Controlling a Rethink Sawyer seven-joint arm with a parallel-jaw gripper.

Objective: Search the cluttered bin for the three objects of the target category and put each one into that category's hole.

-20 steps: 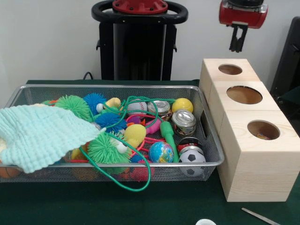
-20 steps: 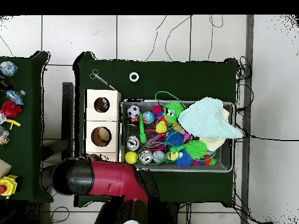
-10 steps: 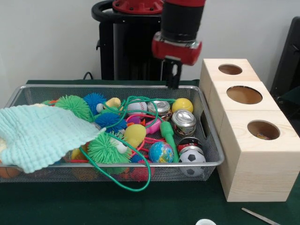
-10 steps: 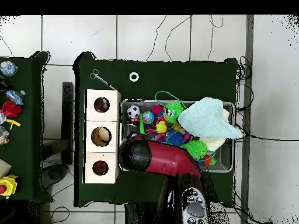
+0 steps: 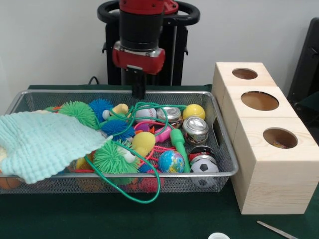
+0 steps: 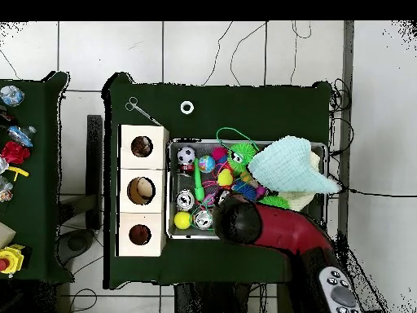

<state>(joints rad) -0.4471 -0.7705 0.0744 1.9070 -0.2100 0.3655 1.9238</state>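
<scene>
Bin (image 5: pixel 225 167) search is the step in hand; gripper (image 5: pixel 138 91), fingers pressed together and empty, hangs over its 12 o'clock rim; next it must descend onto one target among the toys.

The pincer (image 5: pixel 138 91) hangs above the wire bin's (image 5: pixel 223 149) far rim. A mint cloth (image 5: pixel 42 142) (rumpled) drapes the bin's left end.

I see scissors (image 6: pixel 140 108) lying on the dark green table (image 6: pixel 252 98) near its far-left corner in the overhead view, with a small white ring (image 6: pixel 186 107) just to their right. A second green table (image 6: pixel 37 244) at the left edge carries assorted small toys (image 6: pixel 11 152). Black cables (image 6: pixel 244 41) trail over the tiled floor (image 6: pixel 114 49).
</scene>
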